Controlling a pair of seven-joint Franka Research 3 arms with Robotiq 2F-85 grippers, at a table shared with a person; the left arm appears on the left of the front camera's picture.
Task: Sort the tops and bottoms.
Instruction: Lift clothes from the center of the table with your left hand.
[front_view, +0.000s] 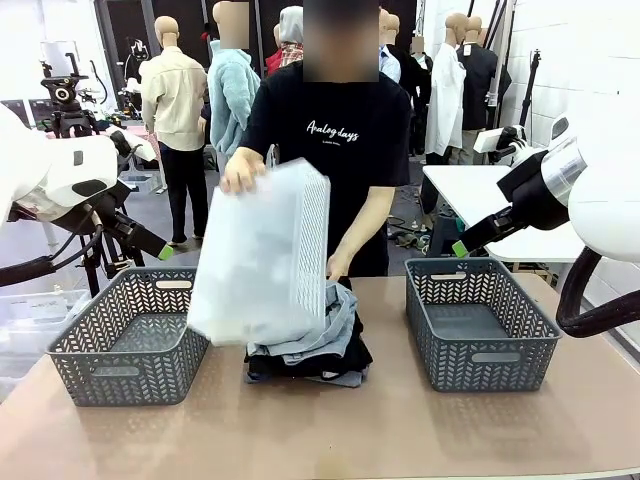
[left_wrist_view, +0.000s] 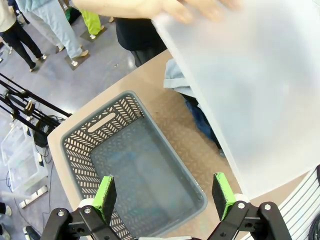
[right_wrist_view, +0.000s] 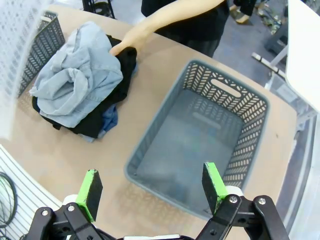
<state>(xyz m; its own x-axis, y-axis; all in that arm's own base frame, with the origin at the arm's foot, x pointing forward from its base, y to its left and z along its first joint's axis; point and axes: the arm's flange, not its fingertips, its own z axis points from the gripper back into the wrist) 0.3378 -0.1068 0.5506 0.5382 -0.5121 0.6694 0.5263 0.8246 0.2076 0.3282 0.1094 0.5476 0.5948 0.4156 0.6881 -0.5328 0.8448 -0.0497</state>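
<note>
A heap of clothes (front_view: 310, 345) lies mid-table between two grey baskets. Crumpled light-blue denim (right_wrist_view: 75, 85) tops it, over a bulky black top (right_wrist_view: 102, 120) and a darker blue denim piece (right_wrist_view: 110, 116); I cannot tell which are shorts. The white top is hidden. A person tips a white plastic basket (front_view: 265, 255) over the heap, one hand (front_view: 240, 170) on the basket's upper edge, the other hand (right_wrist_view: 122, 47) on the heap. My left gripper (front_view: 152, 246) hangs open above the left basket (left_wrist_view: 145, 170). My right gripper (front_view: 462, 246) hangs open above the right basket (right_wrist_view: 200, 135). Open empty fingers frame both wrist views (left_wrist_view: 162, 195) (right_wrist_view: 150, 187).
Both grey baskets (front_view: 130, 340) (front_view: 480, 320) stand empty, with bare table in front of them. The white basket (left_wrist_view: 250, 90) looms close beside my left gripper. A white table (front_view: 500, 205) stands behind on the right, and tripods stand on the floor to the left.
</note>
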